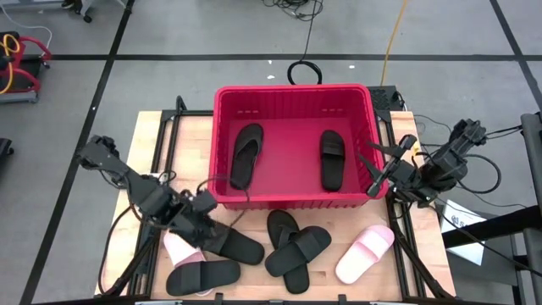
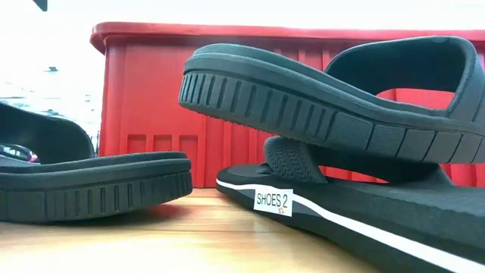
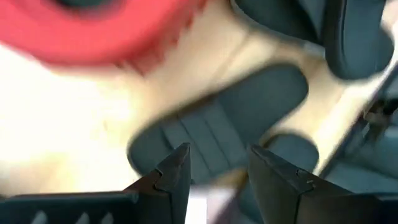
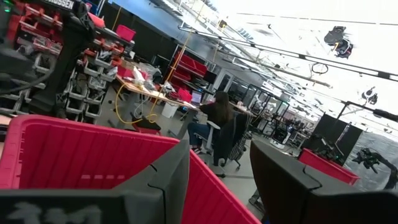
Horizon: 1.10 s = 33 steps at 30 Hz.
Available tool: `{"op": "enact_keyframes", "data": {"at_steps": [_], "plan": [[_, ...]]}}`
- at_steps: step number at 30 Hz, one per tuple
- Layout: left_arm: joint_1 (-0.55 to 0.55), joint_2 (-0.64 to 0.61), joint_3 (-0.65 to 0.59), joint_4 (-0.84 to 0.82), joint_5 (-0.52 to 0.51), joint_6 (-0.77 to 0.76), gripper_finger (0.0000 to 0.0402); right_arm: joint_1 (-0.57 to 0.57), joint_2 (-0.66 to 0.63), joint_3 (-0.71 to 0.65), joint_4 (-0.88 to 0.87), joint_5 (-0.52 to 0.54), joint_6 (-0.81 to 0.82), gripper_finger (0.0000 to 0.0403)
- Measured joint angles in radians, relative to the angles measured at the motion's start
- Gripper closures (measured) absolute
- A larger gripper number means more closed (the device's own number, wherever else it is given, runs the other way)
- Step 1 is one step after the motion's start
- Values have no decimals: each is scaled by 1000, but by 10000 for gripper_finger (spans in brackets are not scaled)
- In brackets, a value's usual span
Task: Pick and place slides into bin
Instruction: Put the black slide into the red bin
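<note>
Left wrist view blurred throughout: bin [image 3: 99, 31] a red smear, black slide [image 3: 230, 124] soft-edged, strap lines still visible. Pink slide [image 1: 179, 248] in high view mostly hidden under left gripper [image 1: 206, 222] and black slide. Low view: both near slides cut by picture edges; bin [image 2: 144, 91] partly hidden behind them. Right wrist view: seated person [image 4: 217, 118] plainly visible; bin [image 4: 74, 155] cut off at edge.
</note>
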Motion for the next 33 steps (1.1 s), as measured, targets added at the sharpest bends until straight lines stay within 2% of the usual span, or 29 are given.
{"op": "enact_keyframes", "data": {"at_steps": [2, 8, 12, 17, 21, 25, 33], "plan": [[-29, 4, 0, -13, 21, -38, 252, 0, 0, 0, 0, 0, 0, 243], [-121, 3, 0, -61, -38, -182, 252, 0, 0, 0, 0, 0, 0, 243], [-175, -2, -38, -5, -68, -274, 252, 0, 0, 0, 0, 0, 0, 243], [-211, -29, -187, 205, -80, -362, 252, 0, 3, 0, -1, 0, 15, 243], [-212, -74, -332, 432, -84, -373, 252, 0, 6, 0, -1, 0, 15, 243], [-212, -116, -461, 566, -66, -385, 252, 0, 8, 0, -1, 0, 15, 243], [-212, -189, -620, 582, -60, -452, 252, 0, 9, 0, -1, 0, 15, 243]]}}
